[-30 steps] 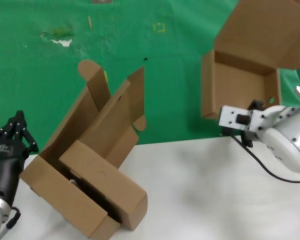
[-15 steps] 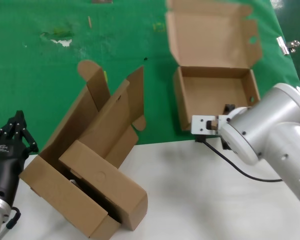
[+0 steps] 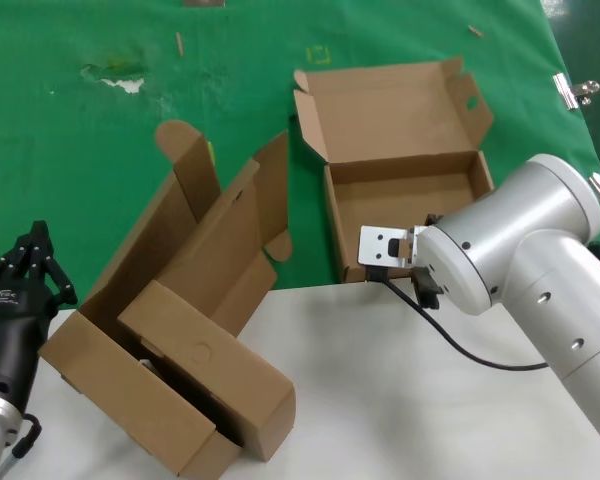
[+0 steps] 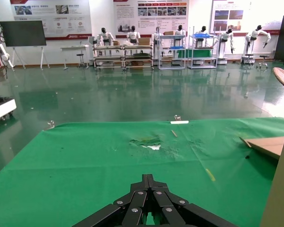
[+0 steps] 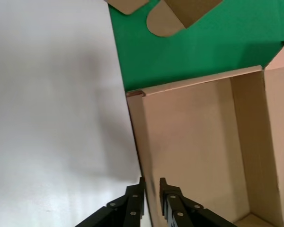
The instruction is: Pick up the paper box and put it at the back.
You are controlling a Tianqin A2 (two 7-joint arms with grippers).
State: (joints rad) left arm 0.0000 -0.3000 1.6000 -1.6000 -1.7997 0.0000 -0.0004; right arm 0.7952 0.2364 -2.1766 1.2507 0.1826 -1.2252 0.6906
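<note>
Over green cloth (image 3: 230,90), right hand (image 5: 151,187) releases the paper box (image 3: 405,200) front wall; left hand (image 4: 149,182) idles closed.

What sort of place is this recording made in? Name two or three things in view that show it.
Probably a robotics lab or showroom. Beyond the green cloth, the left wrist view shows a row of humanoid robots at benches, display posters on the wall and a glossy hall floor.
</note>
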